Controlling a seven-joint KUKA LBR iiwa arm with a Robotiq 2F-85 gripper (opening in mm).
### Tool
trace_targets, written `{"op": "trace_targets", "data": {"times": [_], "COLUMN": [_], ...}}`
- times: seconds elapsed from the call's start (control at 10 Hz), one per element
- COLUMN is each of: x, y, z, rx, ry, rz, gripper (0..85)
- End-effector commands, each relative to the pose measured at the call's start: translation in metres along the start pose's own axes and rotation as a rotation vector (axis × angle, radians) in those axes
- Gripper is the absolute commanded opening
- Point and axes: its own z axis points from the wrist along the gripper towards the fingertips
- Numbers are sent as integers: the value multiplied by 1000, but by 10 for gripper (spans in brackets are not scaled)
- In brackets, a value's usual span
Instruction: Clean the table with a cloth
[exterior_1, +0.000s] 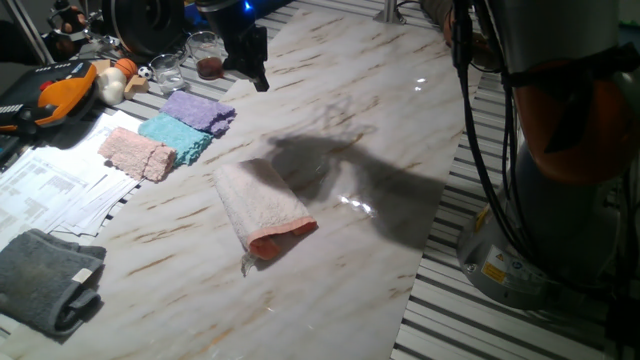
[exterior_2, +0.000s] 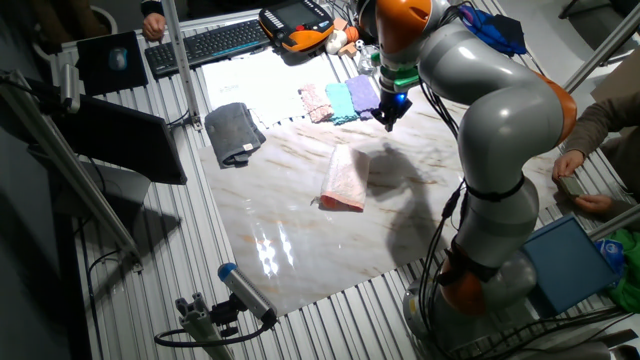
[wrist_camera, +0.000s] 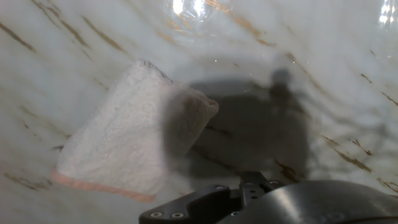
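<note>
Marble table holds one folded cloth, four other towels.

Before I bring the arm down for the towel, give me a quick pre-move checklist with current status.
1. Cloth lies folded and flat on the table: ok.
2. Nothing lies on the cloth: ok.
3. Gripper hangs above the table, touching nothing: ok.
4. Gripper centred over the cloth: not ok; in the hand view the cloth sits left of centre.
5. Jaws open enough: cannot tell.
6. Purple cloth, teal cloth and salmon cloth lie apart from the target: ok.
</note>
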Motion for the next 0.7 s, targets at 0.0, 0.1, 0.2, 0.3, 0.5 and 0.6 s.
{"op": "trace_targets", "data": {"times": [0.0, 0.1, 0.2, 0.3, 0.5, 0.6], "x": [0, 0, 0, 0, 0, 0], "y": [0, 0, 0, 0, 0, 0], "z": [0, 0, 0, 0, 0, 0], "rx": [0, -3, -3, -5, -14, -52], "ry": [0, -2, -2, -5, -45, -58], "rz": [-8, -35, -47, -48, -31, -4], "gripper": [0, 0, 0, 0, 0, 0]}}
